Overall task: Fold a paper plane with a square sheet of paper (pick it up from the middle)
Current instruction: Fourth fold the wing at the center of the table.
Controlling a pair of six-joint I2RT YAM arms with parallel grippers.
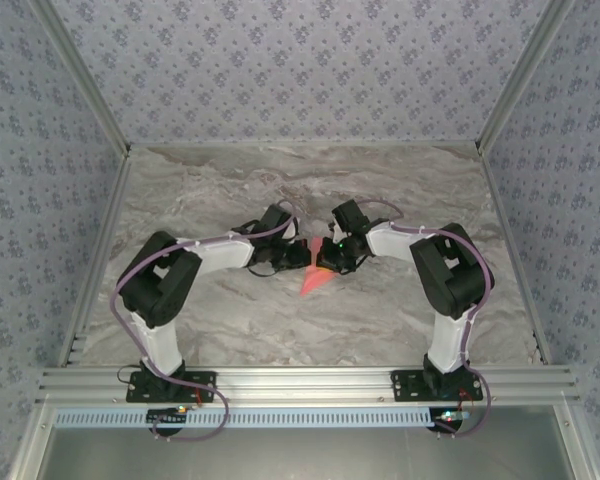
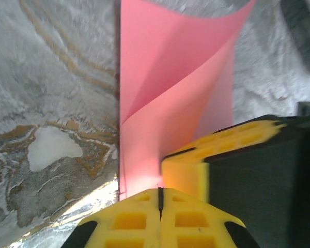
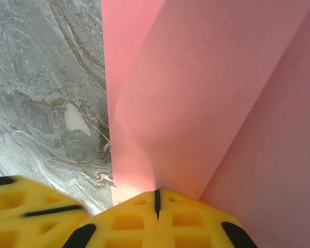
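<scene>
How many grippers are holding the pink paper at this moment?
1. The left gripper, shut and empty, slides over the pink paper near the middle of the table; the right gripper pinches it close beside, coming from the right.

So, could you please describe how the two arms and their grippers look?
The left arm and right arm have white links, black joints and a lilac cable looping alongside. They stand on black base plates. The left gripper and right gripper have yellow fingers with rectangular recesses and black patches.
</scene>
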